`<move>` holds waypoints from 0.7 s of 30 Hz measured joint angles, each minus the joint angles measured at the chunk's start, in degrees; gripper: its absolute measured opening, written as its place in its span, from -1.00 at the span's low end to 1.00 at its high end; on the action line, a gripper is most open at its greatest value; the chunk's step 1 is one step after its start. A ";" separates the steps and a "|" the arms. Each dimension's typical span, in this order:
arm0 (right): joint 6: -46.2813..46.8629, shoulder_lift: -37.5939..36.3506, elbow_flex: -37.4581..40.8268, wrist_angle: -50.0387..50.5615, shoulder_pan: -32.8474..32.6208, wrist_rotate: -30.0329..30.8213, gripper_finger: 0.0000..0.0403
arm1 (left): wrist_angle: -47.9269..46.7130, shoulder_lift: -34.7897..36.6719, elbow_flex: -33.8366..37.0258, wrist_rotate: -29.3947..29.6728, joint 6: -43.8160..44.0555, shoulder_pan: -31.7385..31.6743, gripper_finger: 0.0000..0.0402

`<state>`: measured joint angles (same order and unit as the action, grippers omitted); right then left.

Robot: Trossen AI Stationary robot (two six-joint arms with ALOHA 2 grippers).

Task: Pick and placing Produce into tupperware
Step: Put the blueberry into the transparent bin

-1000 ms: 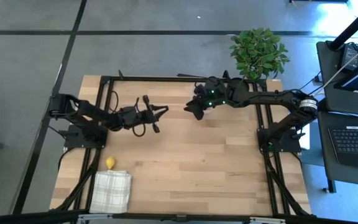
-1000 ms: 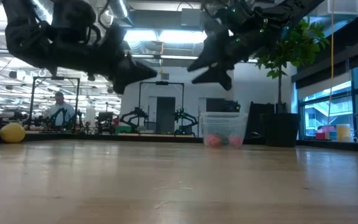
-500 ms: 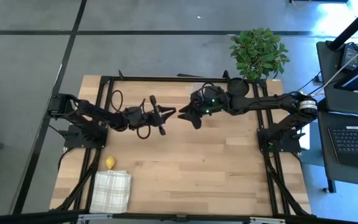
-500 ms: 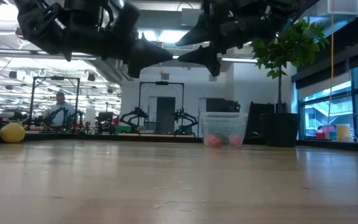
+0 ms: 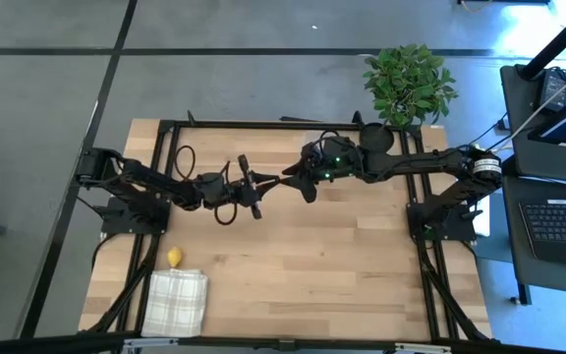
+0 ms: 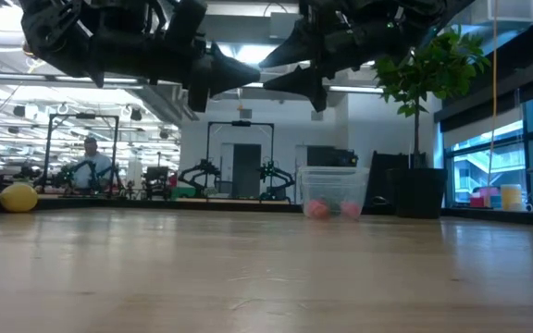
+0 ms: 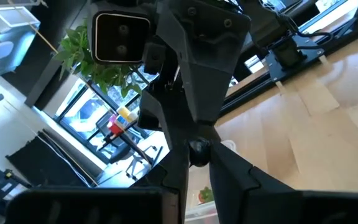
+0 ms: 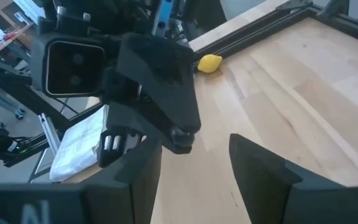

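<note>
Both arms are raised above the middle of the wooden table [image 5: 293, 251], meeting tip to tip well clear of its surface.

Left gripper [image 5: 263, 187]: positioned toward the far half of the table, pointing at the right arm. Its fingers are pressed together on a small dark berry-like piece [image 8: 180, 135], which shows at the fingertips in the right wrist view.

Right gripper [image 5: 291, 178]: positioned just beside the left gripper, pointing at it. Its fingers [image 8: 263, 168] are spread, with the left gripper's tip lying between them.

Tupperware [image 6: 332, 192]: a clear box standing on the table near the far edge, toward the right far corner, beside the black pot of the green plant [image 5: 409, 81]. Two pink-red fruit pieces [image 6: 316, 209] lie inside it.

Lemon [image 5: 174, 258]: lies on the table near the left edge, toward the near left corner, just beside the white checked cloth [image 5: 177, 301], which lies at the near edge.
</note>
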<state>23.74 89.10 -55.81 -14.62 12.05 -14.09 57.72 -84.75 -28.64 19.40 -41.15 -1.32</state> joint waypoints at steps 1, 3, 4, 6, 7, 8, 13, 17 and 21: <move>0.03 0.00 0.00 -0.15 0.00 0.00 -0.05 | 0.12 0.00 0.00 0.00 0.00 0.00 -0.76; 0.00 0.00 0.00 -0.26 0.00 -0.04 -0.05 | 0.14 0.00 -0.22 0.01 -0.02 0.00 -0.76; 0.00 0.00 0.00 -0.35 -0.09 -0.04 -0.05 | 0.15 0.00 -0.47 0.00 -0.06 0.00 -0.76; 0.00 0.00 0.00 -1.05 -0.33 -0.04 -0.05 | 0.19 0.00 -1.15 -0.28 -0.37 -0.02 -0.76; 0.00 0.00 0.00 -1.35 -0.49 -0.04 -0.05 | 0.19 0.00 -1.51 -0.62 -0.80 -0.02 -0.76; 0.00 0.00 0.00 -1.57 -0.72 -0.07 -0.05 | 0.10 0.00 -1.92 -0.87 -1.29 -0.02 -0.76; -1.48 0.00 0.00 -1.52 -1.65 -0.17 -0.05 | -3.93 0.02 -4.20 -0.96 -1.52 -0.02 -0.76; -1.79 0.00 0.00 -1.50 -1.77 -0.15 -0.05 | -6.33 0.02 -4.55 -0.90 -1.22 -0.02 -0.76; -1.77 0.00 0.00 -1.38 -1.75 -0.15 -0.05 | -6.58 0.02 -4.55 -0.44 -0.98 -0.02 -0.76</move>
<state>21.98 89.10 -55.81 -16.00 10.31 -14.24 51.14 -84.73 -33.19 18.95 -42.13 -1.34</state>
